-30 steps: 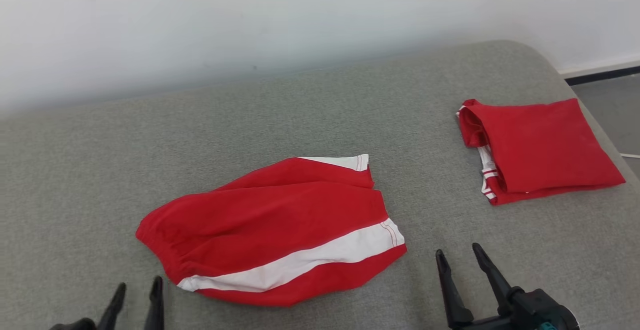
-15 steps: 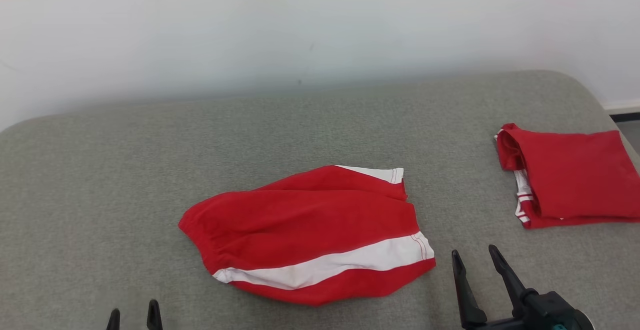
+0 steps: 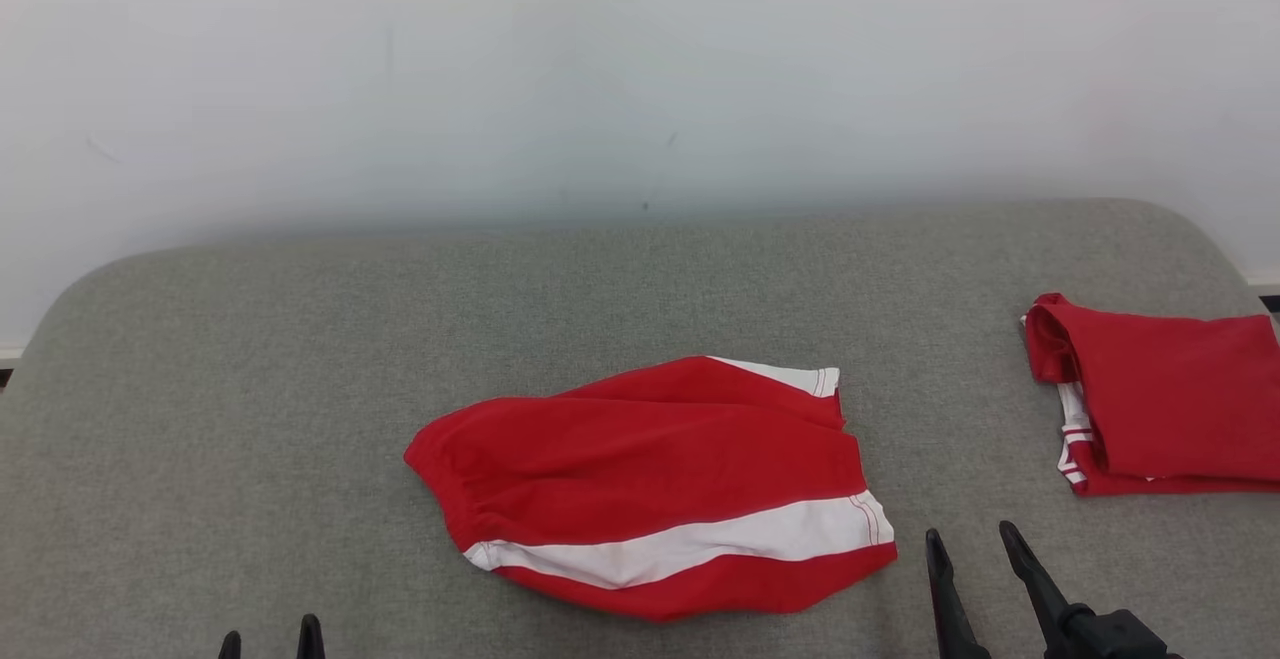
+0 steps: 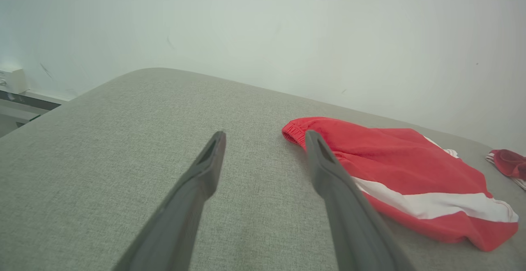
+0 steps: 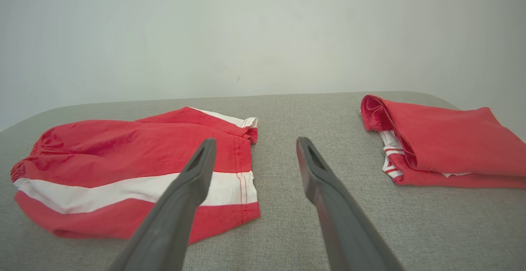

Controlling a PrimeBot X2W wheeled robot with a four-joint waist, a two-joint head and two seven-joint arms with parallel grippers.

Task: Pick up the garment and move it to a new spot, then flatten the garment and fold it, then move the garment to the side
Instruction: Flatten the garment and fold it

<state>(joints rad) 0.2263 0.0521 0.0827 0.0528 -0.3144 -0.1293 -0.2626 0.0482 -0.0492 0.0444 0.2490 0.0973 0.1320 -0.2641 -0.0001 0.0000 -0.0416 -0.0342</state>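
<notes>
A pair of red shorts with a white side stripe, the garment (image 3: 650, 484) (image 4: 394, 176) (image 5: 123, 160), lies loosely spread in the middle of the grey cushioned surface (image 3: 300, 359), waistband to the left. My left gripper (image 3: 270, 641) (image 4: 265, 137) sits at the bottom edge, left of the garment, open and empty. To the right of the leg hem is my right gripper (image 3: 972, 536) (image 5: 254, 141), also open with nothing between its fingers. Neither gripper touches the cloth.
A second red garment (image 3: 1165, 404) (image 5: 439, 143), folded into a neat square, rests at the right edge of the surface. A pale wall (image 3: 600, 69) runs behind the surface. The surface's corners curve away at far left and far right.
The head camera has tilted up and panned, so the whole scene slid down and right. Both grippers sit lower in the picture. The garments have not moved on the surface.
</notes>
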